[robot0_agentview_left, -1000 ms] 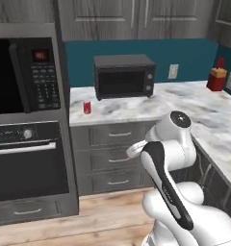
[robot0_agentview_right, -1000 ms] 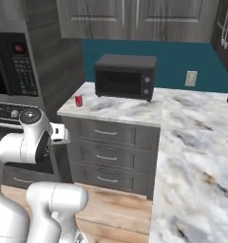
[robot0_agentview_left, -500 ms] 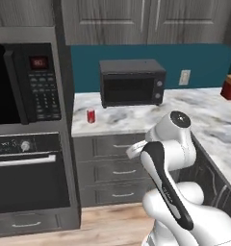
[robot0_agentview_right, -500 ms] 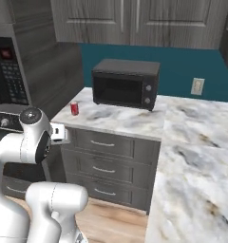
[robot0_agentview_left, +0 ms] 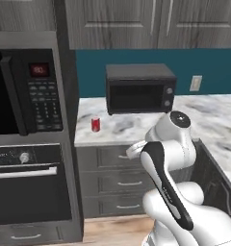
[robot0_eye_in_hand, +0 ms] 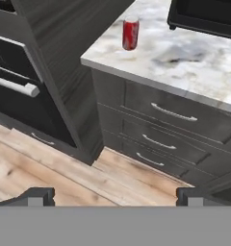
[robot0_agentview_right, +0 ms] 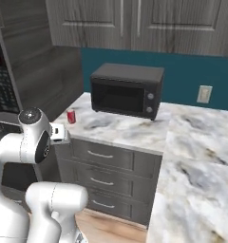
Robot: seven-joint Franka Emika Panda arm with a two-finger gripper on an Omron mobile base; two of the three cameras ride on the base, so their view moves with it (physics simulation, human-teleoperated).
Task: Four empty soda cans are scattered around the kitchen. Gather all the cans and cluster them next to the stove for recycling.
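The marble counter (robot0_agentview_left: 136, 127) runs from the tall oven cabinet (robot0_agentview_left: 28, 139) to the right, with a black toaster oven (robot0_agentview_left: 140, 88) at its back edge. The white arm is folded upright — elbow high, hand tipped forward and down over the wood floor (robot0_eye_in_hand: 50, 173). The gripper (robot0_eye_in_hand: 115, 194) hangs empty, jaws spread wide. One soda can (robot0_eye_in_hand: 130, 33) stands upright near the counter's left edge — beside the cabinet, well apart from the gripper.

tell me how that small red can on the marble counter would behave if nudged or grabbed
The small red cylindrical can with a silver top stands upright and narrow, so a nudge would probably tip it. Once on its side, it would likely roll on the smooth marble counter.
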